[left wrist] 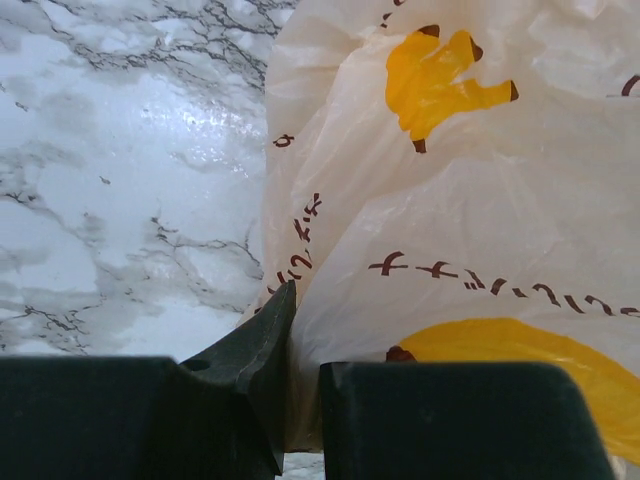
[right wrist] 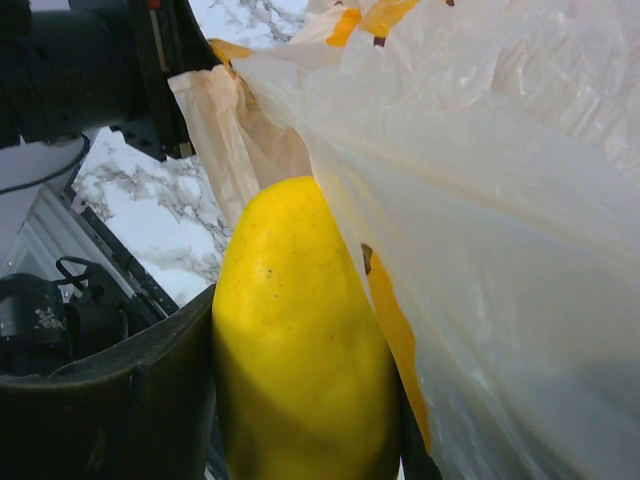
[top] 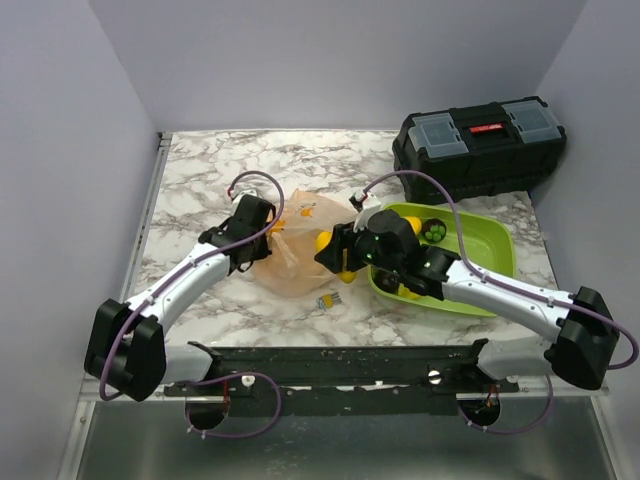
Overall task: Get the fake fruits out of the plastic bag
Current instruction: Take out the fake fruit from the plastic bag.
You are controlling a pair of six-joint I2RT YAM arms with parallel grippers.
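Observation:
The peach-orange plastic bag lies crumpled at the table's middle. My left gripper is shut on the bag's left edge; in the left wrist view the film is pinched between the jaws of that gripper. My right gripper is at the bag's right side, shut on a yellow oval fruit. In the right wrist view that fruit fills the gap between the fingers of this gripper, with the bag draped against its right side. A purple-black fruit shows in the tray.
A lime-green tray lies right of the bag, under my right arm, with green round fruit and a yellow piece in it. A black toolbox stands at the back right. A small yellow-and-grey clip lies in front of the bag.

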